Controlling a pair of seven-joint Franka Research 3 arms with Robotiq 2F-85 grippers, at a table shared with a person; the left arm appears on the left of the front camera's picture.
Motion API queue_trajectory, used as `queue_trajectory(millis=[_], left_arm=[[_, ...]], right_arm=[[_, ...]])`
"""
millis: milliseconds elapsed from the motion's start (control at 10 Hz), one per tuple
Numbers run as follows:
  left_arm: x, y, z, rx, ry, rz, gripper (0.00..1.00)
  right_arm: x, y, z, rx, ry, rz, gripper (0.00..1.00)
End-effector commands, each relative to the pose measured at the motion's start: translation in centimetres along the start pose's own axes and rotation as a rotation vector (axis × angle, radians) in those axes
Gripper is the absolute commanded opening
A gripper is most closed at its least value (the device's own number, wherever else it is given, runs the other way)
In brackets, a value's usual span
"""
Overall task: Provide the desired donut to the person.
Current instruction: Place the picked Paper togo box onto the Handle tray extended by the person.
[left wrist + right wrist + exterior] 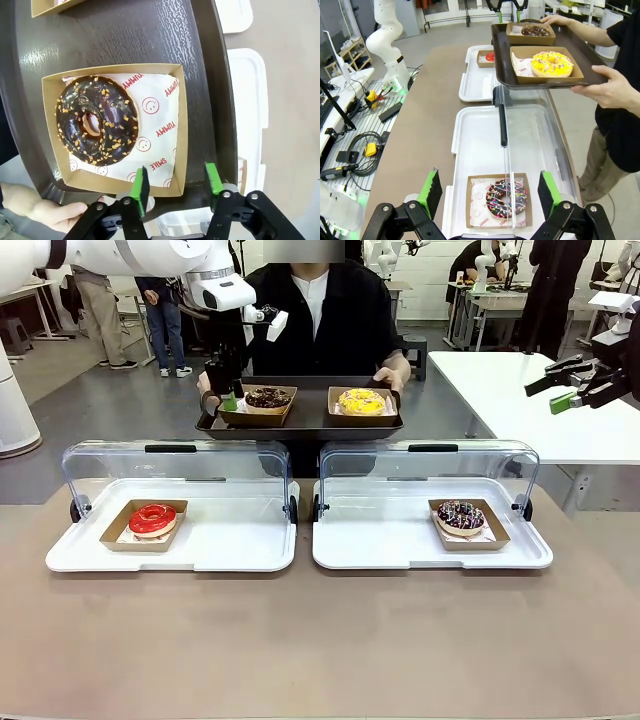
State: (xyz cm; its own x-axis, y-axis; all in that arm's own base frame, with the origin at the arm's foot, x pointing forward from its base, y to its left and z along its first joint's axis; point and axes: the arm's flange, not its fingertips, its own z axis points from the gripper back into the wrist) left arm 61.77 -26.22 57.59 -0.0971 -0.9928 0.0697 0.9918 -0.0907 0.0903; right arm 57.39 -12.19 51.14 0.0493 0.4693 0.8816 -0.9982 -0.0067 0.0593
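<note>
The person (320, 310) at the far side holds a dark tray (300, 425) in both hands. On it lie a chocolate donut with nut bits (268, 398) (97, 120) in a cardboard box and a yellow sprinkled donut (361, 401) (551, 64) in another. My left gripper (228, 395) (177, 184) hangs open over the chocolate donut's box, its fingers astride one corner and holding nothing. My right gripper (570, 390) (490, 192) is open and empty, off to the right, looking down at the right case.
Two white display trays with raised clear lids stand on the brown table. The left one (80, 555) holds a red-glazed donut (152, 519). The right one (340, 555) holds a dark sprinkled donut (460, 517) (506, 198). The person's hand (50, 212) grips the tray edge near my left fingers.
</note>
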Motion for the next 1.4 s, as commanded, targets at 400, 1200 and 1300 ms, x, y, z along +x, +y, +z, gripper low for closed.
queue_trajectory(millis=[400, 1200, 1300], left_arm=[[0.2, 0.2, 1.0, -0.029, -0.021, 0.011, 0.99], [-9.0, -15.1, 5.3, 0.027, -0.315, 0.045, 1.0], [-10.7, -17.8, 5.1, 0.061, -0.351, 0.068, 1.0]], right_arm=[[0.0, 0.0, -0.1, -0.004, 0.0, 0.0, 1.0], [0.0, 0.0, -0.1, -0.004, 0.0, 0.0, 1.0], [0.0, 0.0, -0.1, -0.004, 0.0, 0.0, 1.0]])
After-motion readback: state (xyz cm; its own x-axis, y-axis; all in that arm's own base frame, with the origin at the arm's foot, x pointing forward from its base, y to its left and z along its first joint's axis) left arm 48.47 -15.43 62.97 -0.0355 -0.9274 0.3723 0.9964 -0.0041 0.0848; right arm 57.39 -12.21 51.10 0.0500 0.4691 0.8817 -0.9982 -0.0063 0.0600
